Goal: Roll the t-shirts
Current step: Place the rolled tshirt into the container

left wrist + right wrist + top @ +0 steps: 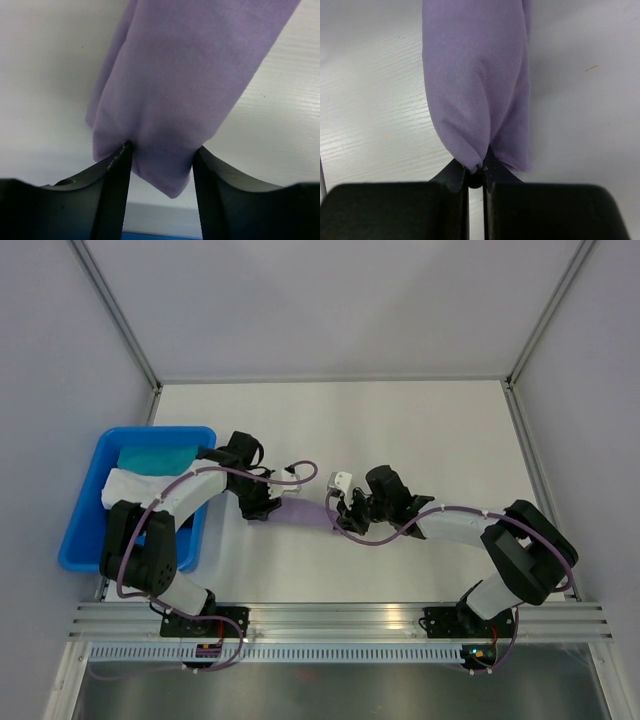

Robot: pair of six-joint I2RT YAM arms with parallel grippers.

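t-shirt [305, 512] lies on the table [420, 430] as a narrow purple strip, strung between the two grippers, just right of the blue bin [78, 502].

left gripper [160, 159]: jaws wide, straddling one end of the strip. cloth brushes both fingers and i see no squeeze in it.

right gripper [476, 172]: jaws narrow, pinched on the tip of the other end.

risks as i judge them:
- only the right end is truly held. if i move that arm now, the left end could drag or slide out from between the fingers, and the strip would open up.
- the right pinch holds just a small corner. thin fabric could slip free under any pull.
- closing the left jaws where they are may catch only the top layers, so the folds underneath could fan out.
- a lift with uneven tension would twist the strip.
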